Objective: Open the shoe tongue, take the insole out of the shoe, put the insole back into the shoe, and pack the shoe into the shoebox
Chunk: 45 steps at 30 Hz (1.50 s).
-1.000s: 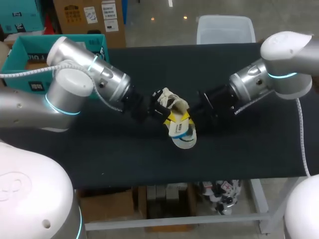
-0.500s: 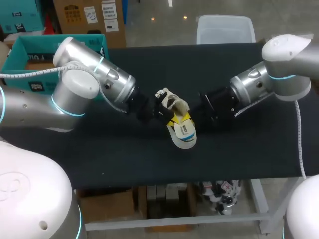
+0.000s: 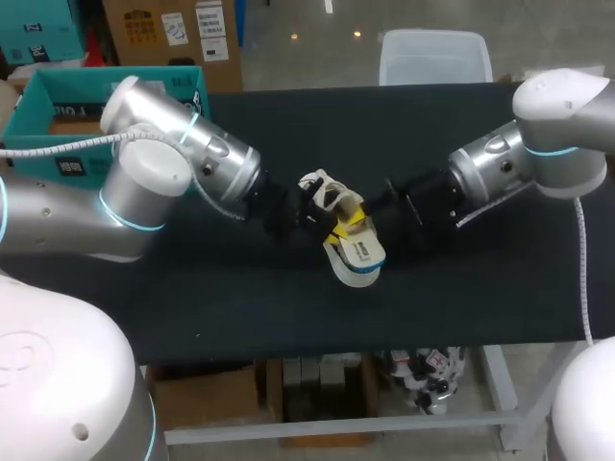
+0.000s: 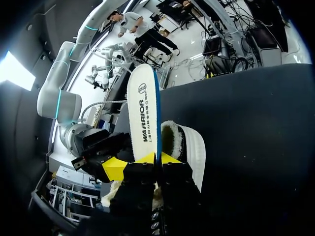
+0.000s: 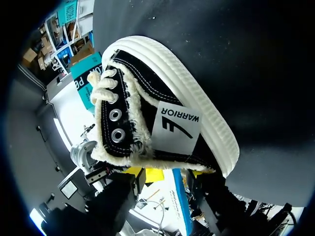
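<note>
left gripper (image 4: pixel 157 160) pinched tight on the insole (image 4: pixel 142 113), sticking out of the shoe (image 5: pixel 167 98) toward five o'clock; right gripper (image 5: pixel 165 175) at three o'clock, grip unclear.

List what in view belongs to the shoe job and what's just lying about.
Part of the job:
- black shoe
- insole, partly out of the shoe, pinched in the left gripper
- right gripper, at the shoe
- teal open box, probably the shoebox

Not part of it:
- black table, work surface only
</note>
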Available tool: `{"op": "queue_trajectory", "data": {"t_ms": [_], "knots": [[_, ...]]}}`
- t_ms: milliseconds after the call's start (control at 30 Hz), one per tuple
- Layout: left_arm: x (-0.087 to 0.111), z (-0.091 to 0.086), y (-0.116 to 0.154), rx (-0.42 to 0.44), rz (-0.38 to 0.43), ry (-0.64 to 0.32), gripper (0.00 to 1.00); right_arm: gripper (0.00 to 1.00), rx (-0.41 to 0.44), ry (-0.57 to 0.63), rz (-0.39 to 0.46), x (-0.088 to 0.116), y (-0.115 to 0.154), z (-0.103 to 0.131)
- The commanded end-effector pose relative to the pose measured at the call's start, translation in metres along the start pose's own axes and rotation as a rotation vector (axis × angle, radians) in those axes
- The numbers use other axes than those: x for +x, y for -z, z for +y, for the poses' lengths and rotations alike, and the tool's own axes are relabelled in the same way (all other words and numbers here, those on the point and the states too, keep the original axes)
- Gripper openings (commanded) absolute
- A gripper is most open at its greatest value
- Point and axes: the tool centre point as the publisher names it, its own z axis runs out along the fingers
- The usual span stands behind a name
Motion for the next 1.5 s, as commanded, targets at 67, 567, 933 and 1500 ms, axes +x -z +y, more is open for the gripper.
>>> {"op": "queue_trajectory", "data": {"t_ms": [67, 567, 933, 1500], "knots": [[0.004, -0.001, 0.0, -0.01, -0.01, 0.001, 0.0, 0.47, -0.043, 0.004, 0.037, -0.013, 0.011, -0.015], [0.002, -0.009, -0.001, -0.004, -0.009, 0.004, 0.0, 0.0, -0.017, 0.036, 0.026, -0.008, 0.005, -0.011], [-0.003, -0.026, -0.004, 0.025, -0.008, -0.02, 0.0, 0.0, -0.025, 0.049, 0.013, -0.004, 0.005, -0.011], [0.004, -0.006, -0.008, -0.041, 0.018, -0.009, 0.0, 0.0, -0.025, 0.027, -0.024, 0.005, -0.002, 0.015]]}}
